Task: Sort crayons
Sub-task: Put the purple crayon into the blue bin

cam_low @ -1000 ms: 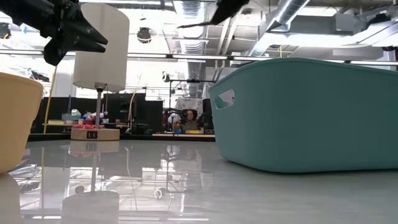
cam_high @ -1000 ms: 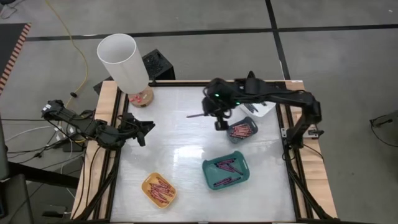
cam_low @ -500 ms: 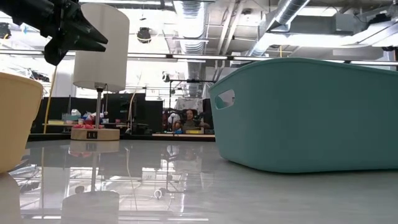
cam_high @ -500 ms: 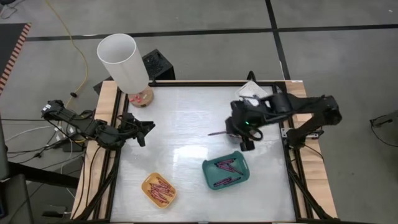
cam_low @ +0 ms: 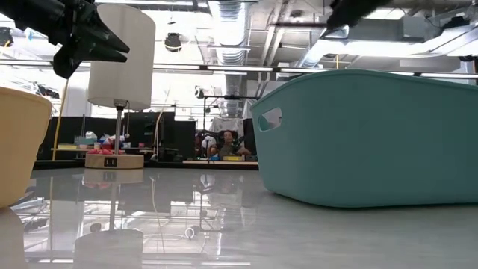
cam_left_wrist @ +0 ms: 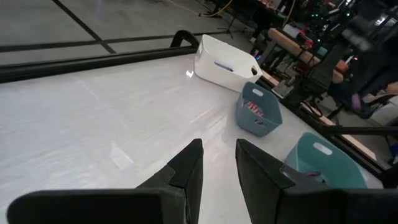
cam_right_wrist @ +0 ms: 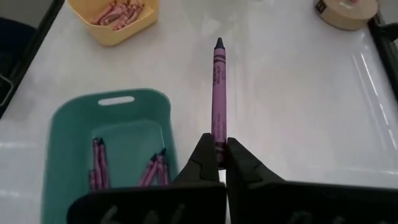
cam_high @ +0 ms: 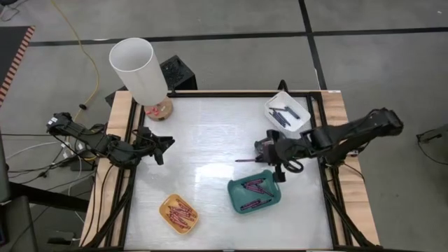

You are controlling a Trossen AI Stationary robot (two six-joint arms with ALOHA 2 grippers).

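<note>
Lamp point(cam_high: 138, 70), yellow, teal, white trays

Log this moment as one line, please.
right gripper: shut on purple crayon, above table beside teal tray | left gripper: waiting at left edge, holding nothing

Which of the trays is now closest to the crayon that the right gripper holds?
The large teal tray with purple crayons, right below the right gripper and its purple crayon. The yellow tray and white tray lie farther off.

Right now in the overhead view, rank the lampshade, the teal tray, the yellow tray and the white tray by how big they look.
1. Lampshade, though it stands nearer the camera.
2. Teal tray.
3. White tray and yellow tray look alike; no ranking.
</note>
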